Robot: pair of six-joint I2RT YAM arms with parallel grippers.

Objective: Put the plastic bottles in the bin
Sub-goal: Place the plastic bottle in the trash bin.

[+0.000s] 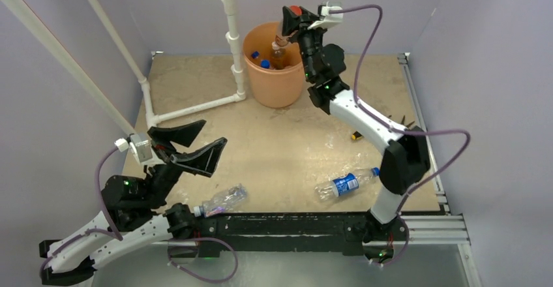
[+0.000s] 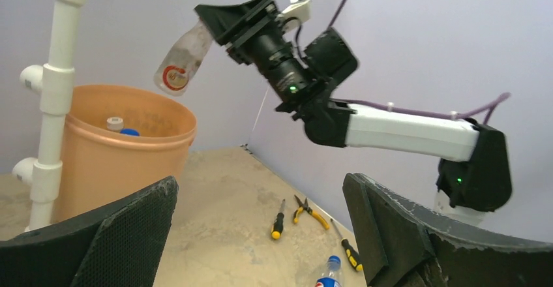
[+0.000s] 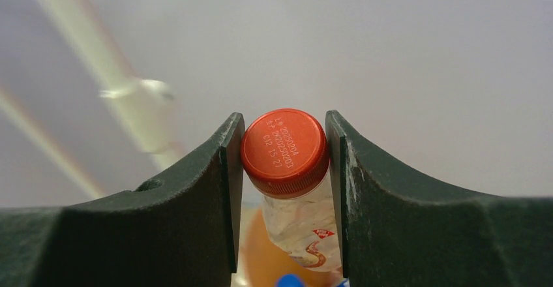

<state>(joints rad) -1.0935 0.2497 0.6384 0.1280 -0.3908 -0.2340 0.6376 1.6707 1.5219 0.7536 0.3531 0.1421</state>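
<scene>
The right end effector [image 1: 293, 14] reaches out above the bin [image 1: 277, 86], an orange bucket at the far side of the counter [image 1: 287, 143] beside a white pipe frame [image 1: 233, 42]. Its jaws are clamped on the red cap of a clear bottle [image 3: 285, 147]. Gripped at the top, the bottle's body hangs down, slightly tilted, over the bin's mouth, probably so that letting go drops it straight in. Blue-capped bottles [image 1: 261, 59] already lie inside the bin.

The left end effector [image 1: 214, 133] hovers high over the near left of the counter, jaws spread wide and holding nothing. Two bottles remain lying on the near edge of the counter: a clear one [image 1: 222, 200] just beside the left arm's base, likely its next pick, and a blue-labelled one [image 1: 342, 184] nearer the right arm.
</scene>
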